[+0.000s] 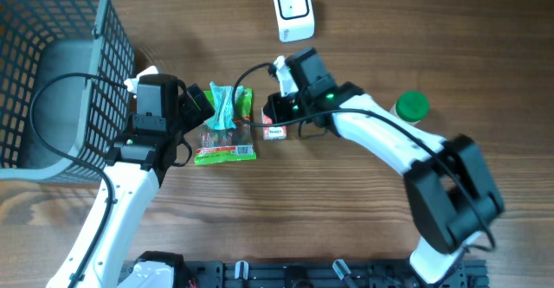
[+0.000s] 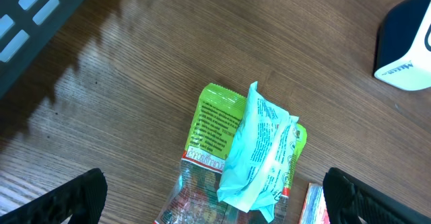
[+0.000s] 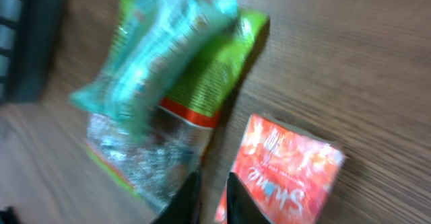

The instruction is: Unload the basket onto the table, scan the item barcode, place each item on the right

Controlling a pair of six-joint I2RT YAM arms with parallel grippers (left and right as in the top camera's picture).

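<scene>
Left gripper [image 2: 214, 187]: fingers wide apart, over the green packet [image 2: 214, 126] and the teal pouch [image 2: 259, 150] lying on it.
Right gripper [image 3: 213, 182]: fingers nearly together at the red sachet [image 3: 286, 167] edge; whether they pinch it cannot be told.
Red sachet: flat on the table [image 1: 346, 227], just beside the green packet at its 3 o'clock.
Edges: basket [image 1: 52, 72] wall at 9 o'clock; green-lidded bottle [image 1: 412, 106] at 3 o'clock.
Open room: bare wood toward the scanner [image 1: 293, 9] at 12 o'clock.

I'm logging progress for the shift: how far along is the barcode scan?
Done: nothing visibly; no item is at the scanner. In hand: the right end effector, jaws nearly together, sits at the edge of the red packet; the packet lies flat, grip unclear. The left end effector hangs open over the green packet. Left: lift an item and show its barcode to the scanner.
</scene>
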